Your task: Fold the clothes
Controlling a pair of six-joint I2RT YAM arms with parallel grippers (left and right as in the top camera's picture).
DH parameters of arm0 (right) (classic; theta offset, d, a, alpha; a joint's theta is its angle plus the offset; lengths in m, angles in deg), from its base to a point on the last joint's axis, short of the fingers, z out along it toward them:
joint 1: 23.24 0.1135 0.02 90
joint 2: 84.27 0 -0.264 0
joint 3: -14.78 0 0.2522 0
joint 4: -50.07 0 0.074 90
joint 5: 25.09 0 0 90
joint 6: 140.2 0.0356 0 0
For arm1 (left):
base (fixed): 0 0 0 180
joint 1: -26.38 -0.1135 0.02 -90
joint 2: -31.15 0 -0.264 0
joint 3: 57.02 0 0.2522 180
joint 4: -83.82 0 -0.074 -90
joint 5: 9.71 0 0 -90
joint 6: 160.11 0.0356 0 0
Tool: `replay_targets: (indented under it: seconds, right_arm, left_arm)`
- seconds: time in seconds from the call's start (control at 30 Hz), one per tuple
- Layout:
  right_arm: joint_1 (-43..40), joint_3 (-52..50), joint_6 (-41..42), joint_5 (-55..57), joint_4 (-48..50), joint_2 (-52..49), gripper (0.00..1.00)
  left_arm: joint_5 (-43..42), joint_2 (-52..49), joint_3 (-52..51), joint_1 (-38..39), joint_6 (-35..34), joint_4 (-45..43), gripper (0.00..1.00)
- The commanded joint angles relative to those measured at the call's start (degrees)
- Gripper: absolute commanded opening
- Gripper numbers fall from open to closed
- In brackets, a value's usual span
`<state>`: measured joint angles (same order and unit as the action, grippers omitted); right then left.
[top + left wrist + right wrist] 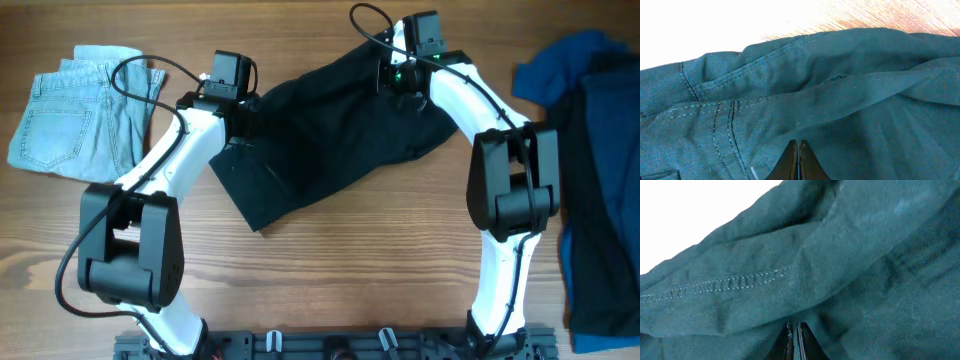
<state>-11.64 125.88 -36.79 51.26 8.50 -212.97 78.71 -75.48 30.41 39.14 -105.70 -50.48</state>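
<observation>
Limp and light, the black shorts point(330, 130) will likely sag between holds, so their stitched edges suit gripping; left pincer point(798, 150) and right pincer point(794, 330) are both shut and empty over the cloth.

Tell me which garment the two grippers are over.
The black shorts mid-table: left gripper and right gripper are over it, shut and empty. The denim shorts and blue clothes lie untouched.

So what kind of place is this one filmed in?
Probably a robot lab bench: a wooden table, a left arm and right arm mounted at its edge, and black shorts, denim shorts and blue garments.
</observation>
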Motion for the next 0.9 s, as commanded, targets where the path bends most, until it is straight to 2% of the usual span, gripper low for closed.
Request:
replay_targets:
  seconds: [0.0,0.1,0.17,0.37,0.5,0.6,0.73,0.87]
  right_arm:
    - [0.7,-0.2,0.72,1.9,-0.72,-0.42,0.04]
    - [1.53,-0.24,0.66,4.74,0.59,-1.31,0.04]
    - [2.14,-0.22,0.52,4.85,4.85,-2.14,0.04]
    - [2.34,-0.24,4.87,5.33,12.37,-4.96,0.04]
    - [2.34,-0.24,7.96,4.94,21.09,-8.17,0.04]
    - [2.43,-0.24,7.85,3.72,27.04,-8.81,0.12]
    - [2.43,-0.22,7.61,1.05,36.81,-8.81,0.13]
    - [2.43,-0.24,7.56,1.09,37.35,-8.85,0.14]
  left_arm:
    - [-0.07,-0.17,0.26,0.11,1.33,-0.09,0.04]
    - [-0.07,-0.17,0.26,0.11,1.33,-0.09,0.04]
    - [-0.07,-0.17,0.26,0.11,1.33,-0.07,0.04]
    - [-0.04,-0.17,0.26,0.11,1.33,-0.07,0.04]
    - [-0.02,-0.17,0.26,0.11,1.36,0.15,0.04]
    - [-0.02,-0.17,0.26,0.11,1.33,0.17,0.04]
    - [0.2,-0.22,0.22,0.11,1.36,0.17,0.04]
    - [2.4,-0.22,0.22,0.11,1.36,0.2,0.04]
